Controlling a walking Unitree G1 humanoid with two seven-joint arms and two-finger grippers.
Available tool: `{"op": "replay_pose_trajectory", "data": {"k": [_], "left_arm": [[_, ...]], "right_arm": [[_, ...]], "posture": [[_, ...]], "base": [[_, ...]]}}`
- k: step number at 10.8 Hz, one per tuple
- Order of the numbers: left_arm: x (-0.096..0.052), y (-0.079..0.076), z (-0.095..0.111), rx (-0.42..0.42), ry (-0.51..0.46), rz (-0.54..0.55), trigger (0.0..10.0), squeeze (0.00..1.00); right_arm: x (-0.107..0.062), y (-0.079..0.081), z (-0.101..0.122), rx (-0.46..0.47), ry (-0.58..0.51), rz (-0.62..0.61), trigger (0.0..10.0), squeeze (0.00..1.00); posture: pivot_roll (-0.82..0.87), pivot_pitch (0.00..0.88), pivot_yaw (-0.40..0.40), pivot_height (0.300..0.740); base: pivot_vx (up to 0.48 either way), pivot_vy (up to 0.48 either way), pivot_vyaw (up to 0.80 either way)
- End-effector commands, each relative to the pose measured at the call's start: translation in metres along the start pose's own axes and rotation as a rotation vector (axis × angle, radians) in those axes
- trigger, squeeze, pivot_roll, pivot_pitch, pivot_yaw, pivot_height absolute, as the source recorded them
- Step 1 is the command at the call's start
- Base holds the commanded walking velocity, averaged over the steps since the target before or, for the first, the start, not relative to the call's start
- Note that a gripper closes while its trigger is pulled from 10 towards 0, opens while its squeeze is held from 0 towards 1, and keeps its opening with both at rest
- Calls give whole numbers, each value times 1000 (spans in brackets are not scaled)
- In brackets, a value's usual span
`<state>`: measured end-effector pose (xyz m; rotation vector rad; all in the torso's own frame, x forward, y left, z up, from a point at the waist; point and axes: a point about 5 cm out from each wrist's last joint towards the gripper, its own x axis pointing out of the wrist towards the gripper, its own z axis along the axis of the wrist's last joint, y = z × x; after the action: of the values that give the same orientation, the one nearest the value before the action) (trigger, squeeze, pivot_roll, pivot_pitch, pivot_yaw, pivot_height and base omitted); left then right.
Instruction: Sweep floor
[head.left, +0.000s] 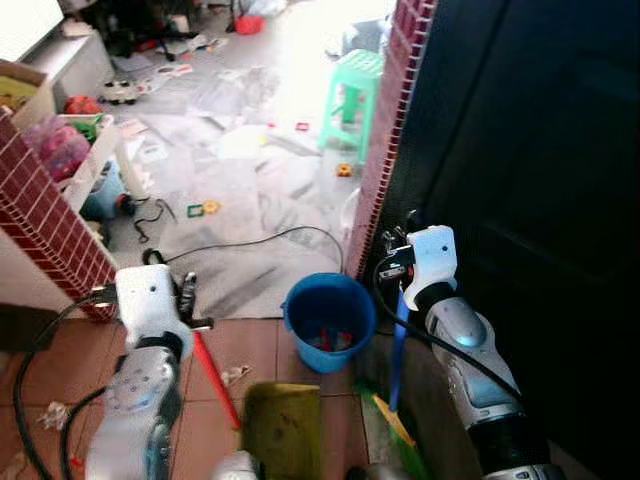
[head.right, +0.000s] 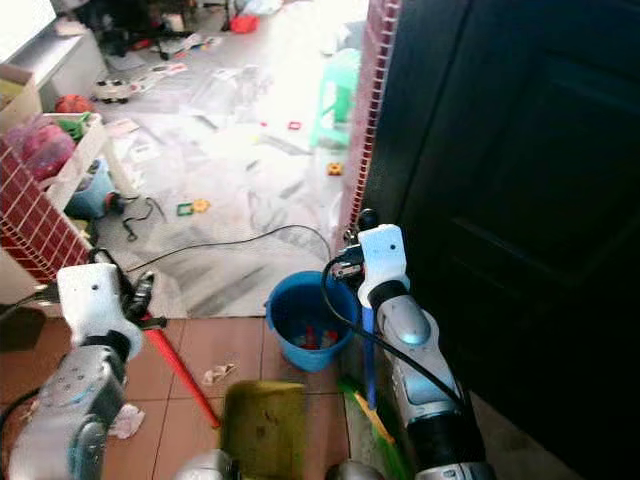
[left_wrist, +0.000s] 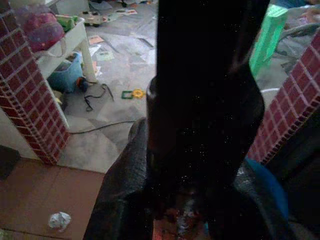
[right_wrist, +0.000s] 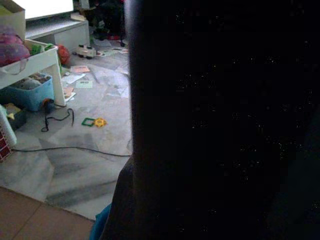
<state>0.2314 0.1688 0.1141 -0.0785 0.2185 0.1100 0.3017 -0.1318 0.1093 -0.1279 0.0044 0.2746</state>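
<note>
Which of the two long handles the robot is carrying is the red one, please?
The red handle by the left gripper; the handle below the right gripper is blue.

I see one blue bucket (head.left: 329, 318) on the floor. There is one green plastic stool (head.left: 355, 92). I count one red stick handle (head.left: 214, 378) and one blue stick handle (head.left: 398, 352). There is one yellow-green dustpan (head.left: 283, 428). One long black cord (head.left: 250, 241) lies on the floor. I see a few crumpled bits of paper (head.right: 217, 375) on the red tiles. One toy car (head.left: 120, 92) sits far back. I have two arms, so two claws.
</note>
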Motion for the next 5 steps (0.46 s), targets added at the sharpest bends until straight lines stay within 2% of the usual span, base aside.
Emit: {"op": "replay_pose_trajectory", "data": {"k": [1, 4, 5], "left_arm": [[-2, -3, 14, -10, -72, -16, 10000, 0], [-3, -7, 13, -18, -64, -20, 10000, 0], [0, -9, 15, -25, -63, -21, 10000, 0]], "right_arm": [[4, 1, 7, 4, -26, 12, 10000, 0], [6, 3, 8, 15, -23, 32, 10000, 0], [6, 7, 11, 28, -39, 84, 10000, 0]], "posture": [[-6, 43, -24, 740], [-6, 49, -27, 740], [-6, 51, -26, 740]], "base": [[0, 480, 0], [0, 480, 0], [0, 480, 0]]}}
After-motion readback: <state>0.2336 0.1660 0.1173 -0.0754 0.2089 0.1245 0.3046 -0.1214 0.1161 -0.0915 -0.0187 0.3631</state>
